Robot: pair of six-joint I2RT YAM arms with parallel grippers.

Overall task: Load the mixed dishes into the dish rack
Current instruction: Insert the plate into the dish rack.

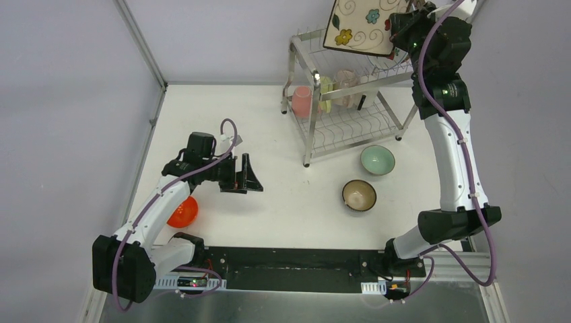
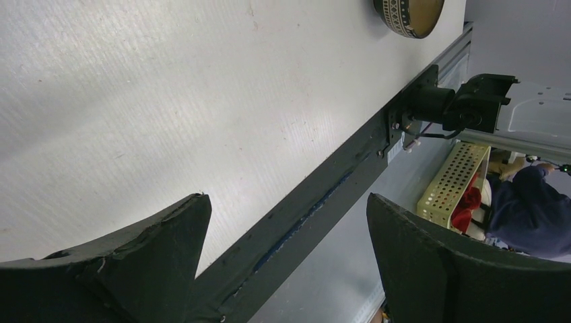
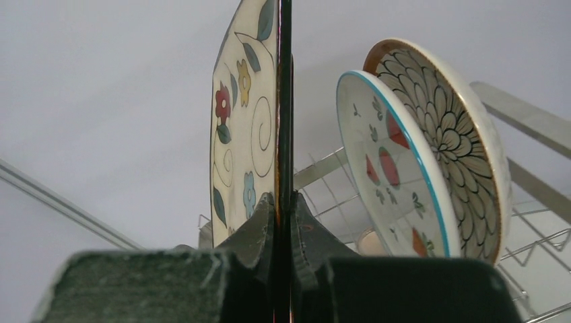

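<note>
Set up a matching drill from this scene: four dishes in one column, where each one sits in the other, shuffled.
Dishes
1. square floral plate
2. pink cup
3. mint bowl
4. orange bowl

Places
A. on the table, partly hidden under the left arm
B. inside the rack, at its left end
C. clamped in the right gripper, above the rack
D. on the table, beside the brown bowl

Pairs: 1-C, 2-B, 3-D, 4-A
</note>
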